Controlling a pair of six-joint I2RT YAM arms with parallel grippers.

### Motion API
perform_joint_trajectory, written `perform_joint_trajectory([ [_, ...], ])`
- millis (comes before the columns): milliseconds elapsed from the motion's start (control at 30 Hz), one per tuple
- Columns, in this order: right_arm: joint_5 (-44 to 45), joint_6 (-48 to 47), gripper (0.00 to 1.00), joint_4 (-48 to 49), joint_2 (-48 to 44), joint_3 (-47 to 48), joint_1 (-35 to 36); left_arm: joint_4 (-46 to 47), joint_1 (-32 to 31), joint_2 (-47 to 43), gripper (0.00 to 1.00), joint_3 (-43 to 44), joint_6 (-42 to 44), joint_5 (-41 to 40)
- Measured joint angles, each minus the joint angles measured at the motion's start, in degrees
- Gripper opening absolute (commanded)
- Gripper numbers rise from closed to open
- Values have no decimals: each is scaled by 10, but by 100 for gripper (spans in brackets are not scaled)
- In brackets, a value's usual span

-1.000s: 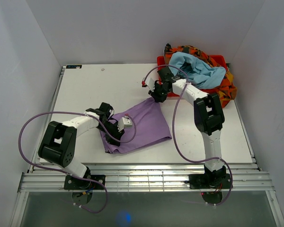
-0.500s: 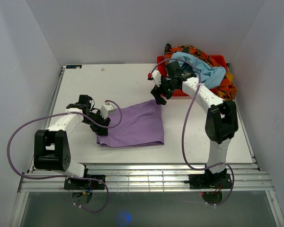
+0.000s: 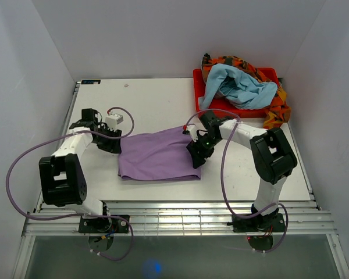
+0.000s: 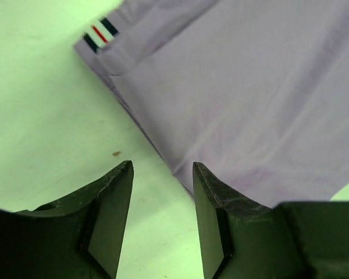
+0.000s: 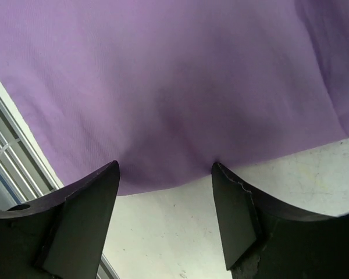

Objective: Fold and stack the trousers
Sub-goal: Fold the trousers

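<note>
The purple trousers [image 3: 158,156] lie folded into a rough rectangle on the white table, near its middle front. My left gripper [image 3: 117,145] is open and empty at the cloth's left edge. In the left wrist view the trousers [image 4: 250,87] show a striped waistband tab at the top left, and my left gripper [image 4: 163,174] straddles the cloth's edge. My right gripper [image 3: 194,155] is open and empty at the cloth's right edge. In the right wrist view the trousers [image 5: 163,81] fill the top, with my right gripper [image 5: 166,174] just at their hem.
A red bin [image 3: 199,93] at the back right holds a light blue cloth [image 3: 239,86] and an orange patterned cloth [image 3: 277,107] that spills over its side. White walls close in the table. A metal rail [image 3: 174,218] runs along the front.
The left gripper moved left and back, off the cloth. The right gripper came down from near the bin to the cloth's right edge. The trousers now lie flatter and squarer.
</note>
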Motion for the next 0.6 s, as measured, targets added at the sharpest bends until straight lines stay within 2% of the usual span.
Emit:
perform_joint_trajectory([
  [100,1,18,71,10,-5,-13,0,4,4,-17,56,12,-19,-19],
  [200,3,35,71,15,-7,-13,1,-24,13,-29,53,30,-8,11],
  [400,17,57,72,14,-35,-13,8,-161,17,-64,44,73,75,112],
  [467,18,62,72,13,-59,-13,8,-203,15,-70,41,67,106,122],
  [600,6,73,69,12,-102,-13,8,-256,13,-73,40,24,150,120],
])
